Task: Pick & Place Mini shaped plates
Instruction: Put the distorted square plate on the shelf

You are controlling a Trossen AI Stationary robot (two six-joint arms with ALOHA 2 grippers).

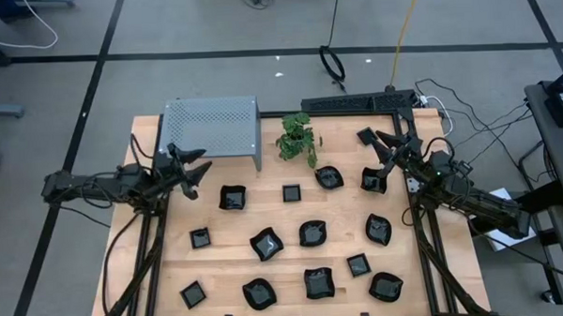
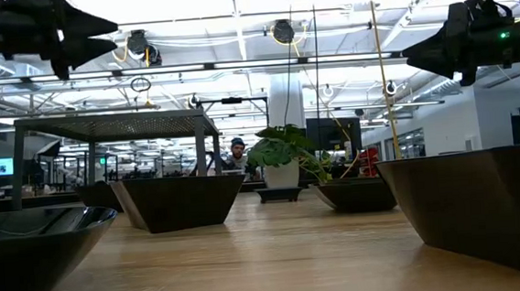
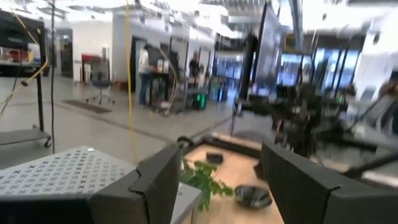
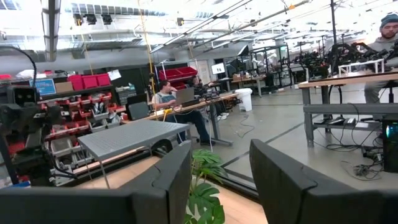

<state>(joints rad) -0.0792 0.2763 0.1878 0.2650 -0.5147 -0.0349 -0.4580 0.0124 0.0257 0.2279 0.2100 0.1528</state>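
While both arms are held above the table w/ nothing gripped, the mini shaped plates (image 1: 313,234) are seen spread over its middle and near part. Left gripper (image 1: 199,168) and right gripper (image 1: 386,143): fingers apart. One plate (image 1: 372,180) lies just near-left of the right gripper, so the right arm is judged nearer.

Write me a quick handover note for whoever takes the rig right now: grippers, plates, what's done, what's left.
Left gripper: open, empty, raised at the table's left edge beside the grey perforated box.
Right gripper: open, empty, raised near the right edge.
Mini shaped plates: black dishes scattered across the wooden table, in front of the plant.
Done: no plate is held.
Left: every plate still to pick and place.
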